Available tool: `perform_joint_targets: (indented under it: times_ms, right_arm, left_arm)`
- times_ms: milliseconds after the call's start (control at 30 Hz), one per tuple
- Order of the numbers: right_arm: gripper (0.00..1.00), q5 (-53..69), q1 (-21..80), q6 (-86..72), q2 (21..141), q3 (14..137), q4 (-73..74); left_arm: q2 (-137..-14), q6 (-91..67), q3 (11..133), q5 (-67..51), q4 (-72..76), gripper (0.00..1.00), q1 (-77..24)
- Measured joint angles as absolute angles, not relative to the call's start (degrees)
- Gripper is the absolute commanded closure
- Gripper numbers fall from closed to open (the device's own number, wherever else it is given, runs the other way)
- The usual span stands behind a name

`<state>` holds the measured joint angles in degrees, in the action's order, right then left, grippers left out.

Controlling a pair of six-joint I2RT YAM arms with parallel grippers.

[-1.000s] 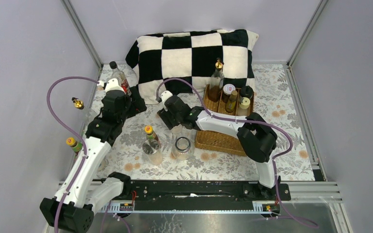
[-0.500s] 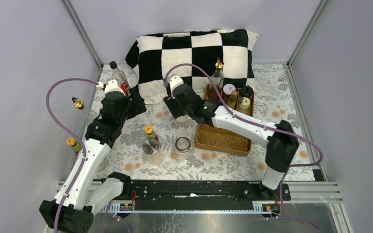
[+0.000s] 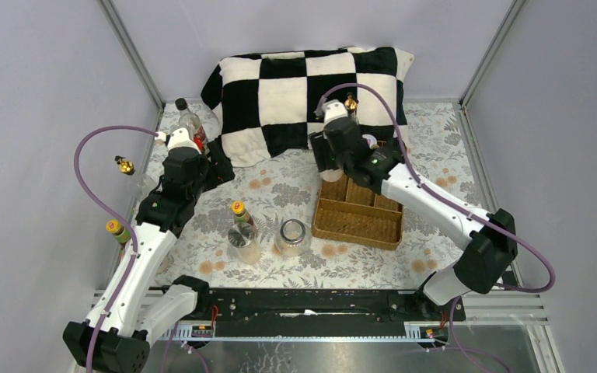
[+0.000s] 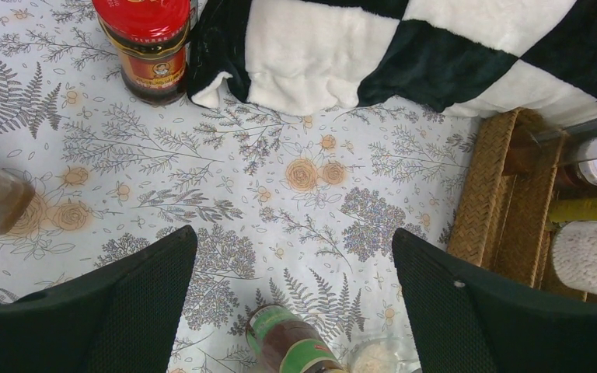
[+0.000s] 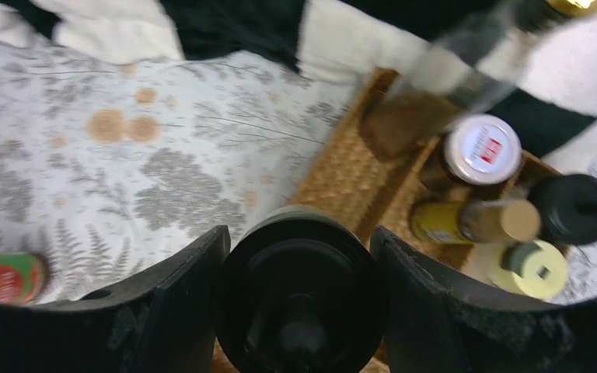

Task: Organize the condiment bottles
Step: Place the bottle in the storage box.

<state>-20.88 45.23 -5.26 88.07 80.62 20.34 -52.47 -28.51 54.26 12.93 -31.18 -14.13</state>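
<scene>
Grey walls close off a counter (image 3: 443, 167) spread with a flowered cloth, a black-and-white checked pillow (image 3: 303, 85) propped at the far side. The wicker tray (image 3: 355, 239) sits right of centre. Its far compartments hold a tall gold-topped bottle (image 5: 435, 93), a white-lidded jar (image 5: 482, 149), a yellow bottle (image 5: 474, 221), a black-capped one (image 5: 575, 208) and a pale-capped one (image 5: 528, 268).

The right tool (image 5: 298, 241) is clamped on a black-lidded jar (image 5: 299, 311), one finger on each side of the lid. It hangs over the left part of the tray towards the far end. The left tool (image 4: 293, 237) is spread wide and carries nothing, above the cloth at far left, with a red-capped jar (image 4: 146, 47) just beyond it. Two clear jars (image 3: 245, 241) and a green-labelled bottle (image 4: 288, 346) stand loose near the middle.

The step in hand looks like placing the held jar. It would go best centred over an unfilled compartment, well off the tall bottle, whose neck stands close by and would tip easily. Lower it upright until the base bears on the wicker, and only then let the fingers part. Lift straight up to avoid dragging the lid or brushing neighbouring caps.
</scene>
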Motion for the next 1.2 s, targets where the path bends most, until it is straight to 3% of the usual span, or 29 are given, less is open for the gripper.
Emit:
perform_joint_targets:
  times_ms: [333,867,1200]
  right_arm:
    - [0.51,-19.1,34.5,-5.8,86.9,72.2,20.4]
    - [0.51,-20.0,29.1,-6.2,91.4,65.3,13.7]
    - [0.49,-19.6,28.4,-8.0,92.1,56.5,0.2]
  left_arm:
    - [-52.3,-28.5,54.2,12.4,-31.2,0.01,-14.1]
    - [-53.0,-27.8,54.2,12.4,-30.8,0.01,-14.1]
    - [-53.0,-27.6,54.2,12.4,-30.8,0.01,-14.1]
